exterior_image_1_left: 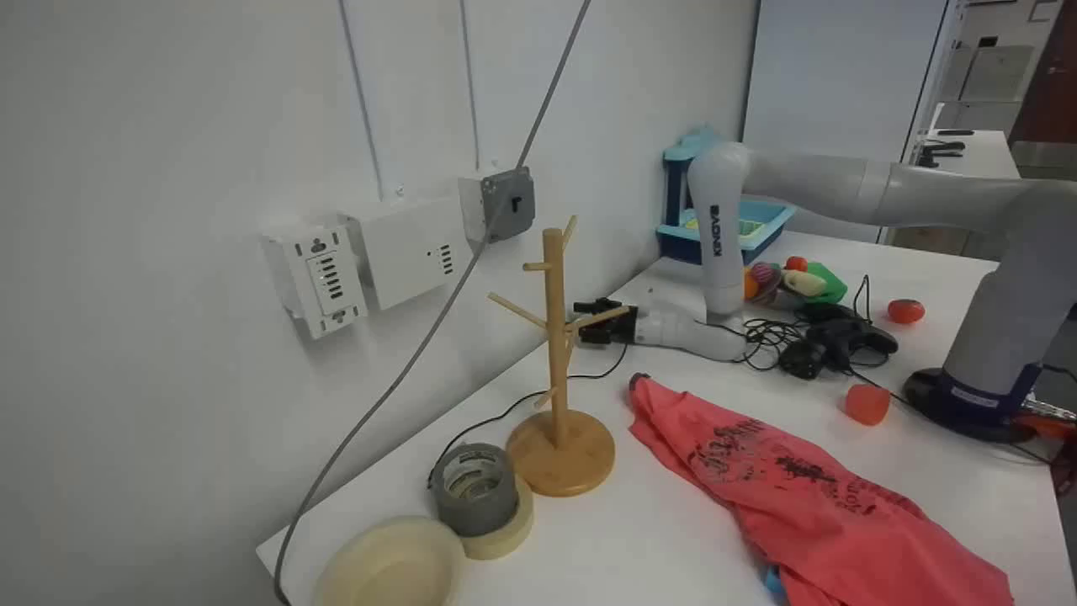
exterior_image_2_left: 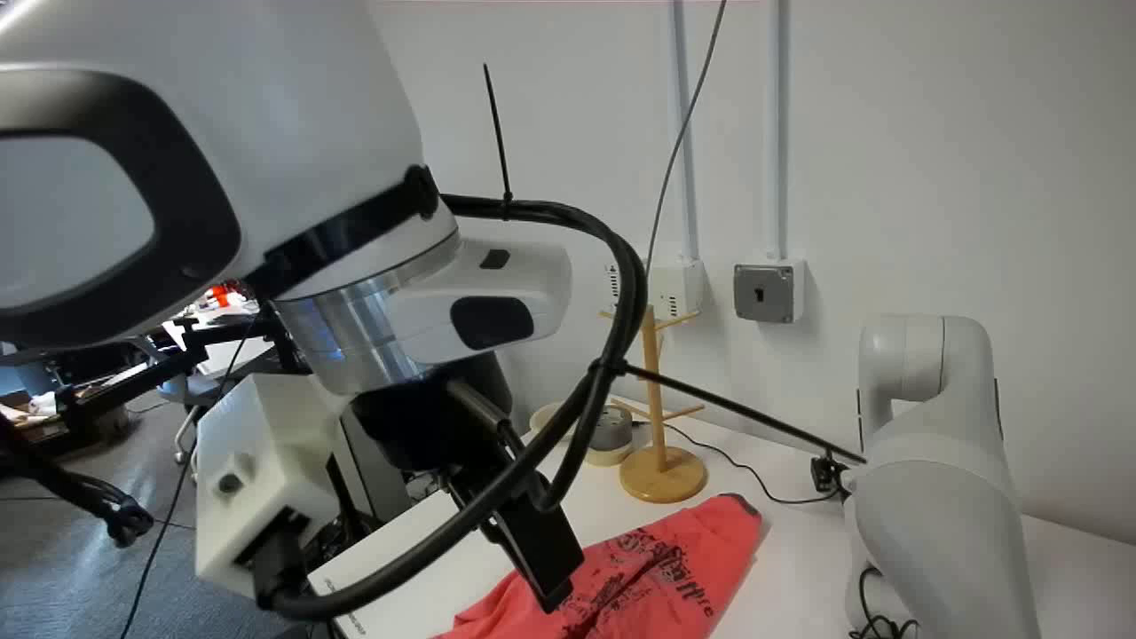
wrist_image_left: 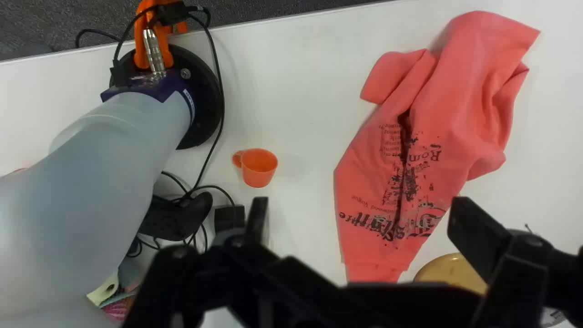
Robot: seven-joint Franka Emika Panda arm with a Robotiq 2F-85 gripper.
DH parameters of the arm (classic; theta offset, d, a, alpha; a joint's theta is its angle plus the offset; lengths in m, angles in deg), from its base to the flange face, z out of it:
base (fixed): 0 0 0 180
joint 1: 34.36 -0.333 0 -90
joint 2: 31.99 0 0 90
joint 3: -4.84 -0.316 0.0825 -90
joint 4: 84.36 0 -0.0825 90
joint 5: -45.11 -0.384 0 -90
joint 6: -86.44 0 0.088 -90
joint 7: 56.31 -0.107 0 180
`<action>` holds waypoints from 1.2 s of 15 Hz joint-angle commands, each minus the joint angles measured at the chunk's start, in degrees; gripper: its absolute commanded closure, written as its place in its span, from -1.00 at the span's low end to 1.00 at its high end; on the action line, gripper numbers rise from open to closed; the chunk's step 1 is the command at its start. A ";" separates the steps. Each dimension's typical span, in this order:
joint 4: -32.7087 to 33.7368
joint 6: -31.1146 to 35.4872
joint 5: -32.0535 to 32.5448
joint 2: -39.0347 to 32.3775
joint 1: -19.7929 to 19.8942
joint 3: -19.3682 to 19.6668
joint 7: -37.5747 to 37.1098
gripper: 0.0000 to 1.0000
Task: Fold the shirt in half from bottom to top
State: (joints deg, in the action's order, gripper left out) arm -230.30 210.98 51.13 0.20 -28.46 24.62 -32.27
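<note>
The shirt (wrist_image_left: 410, 150) is a wrinkled coral-red garment with dark print, lying bunched lengthwise on the white table. One end is narrow and the other broader, with loose folds. It shows in both exterior views (exterior_image_1_left: 808, 497) (exterior_image_2_left: 661, 568). My gripper (wrist_image_left: 361, 214) is open and empty in the wrist view, its fingers wide apart above the shirt's narrow end. In an exterior view, my gripper (exterior_image_2_left: 543, 555) hangs in front of the shirt and hides part of it. My gripper does not show in the exterior view with the mug stand in front.
A wooden mug stand (exterior_image_1_left: 559, 454) stands beside the shirt's narrow end, with tape rolls (exterior_image_1_left: 477, 492) and a pale bowl (exterior_image_1_left: 391, 568) near it. A second arm (exterior_image_1_left: 1001, 320), marked Kinova, stands across the table. An orange cup (wrist_image_left: 258, 166) and cables lie between it and the shirt.
</note>
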 commanded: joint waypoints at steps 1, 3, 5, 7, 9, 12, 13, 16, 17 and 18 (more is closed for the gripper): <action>0.08 -0.09 -0.68 -0.21 1.00 -0.95 0.51 -1.00; 0.08 -0.09 -0.68 -0.21 1.00 -0.95 0.50 -1.00; 0.08 -0.09 -0.68 -0.21 1.00 -0.95 0.50 -1.00; 0.08 -0.09 -0.68 -0.21 1.00 -0.95 0.50 -1.00; 0.08 -0.09 -0.68 -0.21 1.00 -0.95 0.50 -1.00; 0.21 -0.39 -0.69 -0.24 0.86 -0.89 1.01 -1.00; 0.30 -0.64 -0.50 -0.30 0.89 -1.01 1.12 -1.00; 0.43 -1.01 -0.20 -0.38 0.95 -1.26 1.30 -1.00; 0.47 -1.25 -0.25 -0.40 1.03 -1.40 0.94 -1.00; 0.46 -1.34 -0.34 -0.40 1.05 -1.47 0.76 -1.00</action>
State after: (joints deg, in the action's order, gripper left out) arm -230.30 210.82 51.08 0.06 -28.45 23.94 -32.23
